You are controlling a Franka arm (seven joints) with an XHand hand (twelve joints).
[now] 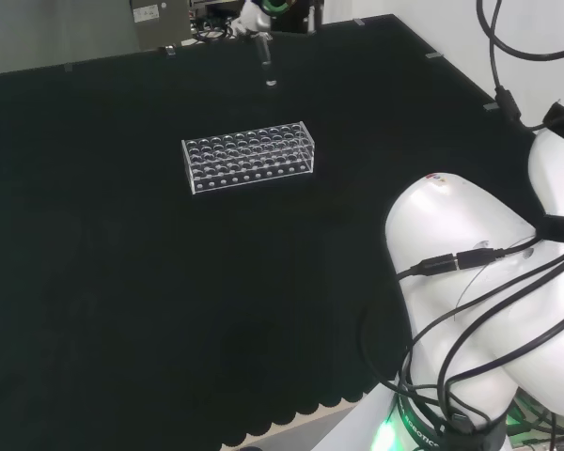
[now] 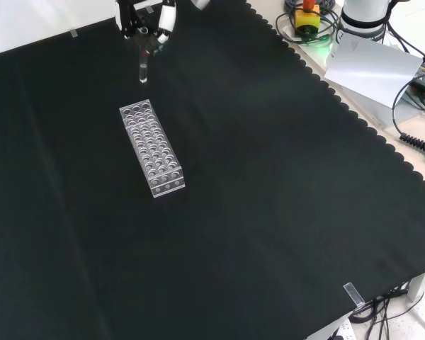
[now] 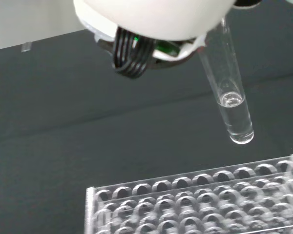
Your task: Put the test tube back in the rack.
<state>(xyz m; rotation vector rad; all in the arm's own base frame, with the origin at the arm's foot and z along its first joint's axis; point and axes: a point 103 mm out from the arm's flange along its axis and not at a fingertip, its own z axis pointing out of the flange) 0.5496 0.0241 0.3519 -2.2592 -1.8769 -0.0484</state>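
- A clear plastic rack (image 1: 249, 157) with many rows of round holes lies flat on the black cloth of the bench (image 1: 122, 310). In the head view it sits left of the arm's big white links (image 1: 470, 282), its long side running left to right.
- In the front view the rack (image 2: 151, 147) runs lengthwise away from the camera, in the upper left part of the cloth.
- The black and white hand (image 2: 147, 20) comes in at the top of the front view, beyond the rack's far end. Its fingers pinch the upper part of a clear glass test tube (image 2: 142, 69).
- The test tube hangs nearly upright, rounded end down, in the air above the cloth and just past the rack's far end, apart from the rack.
- In the wrist view the tube (image 3: 229, 92) is slightly tilted and holds a little clear liquid at its bottom. The rack's holes (image 3: 200, 202) lie below it, and all those seen are empty.
- No writing can be read on the tube or the rack.
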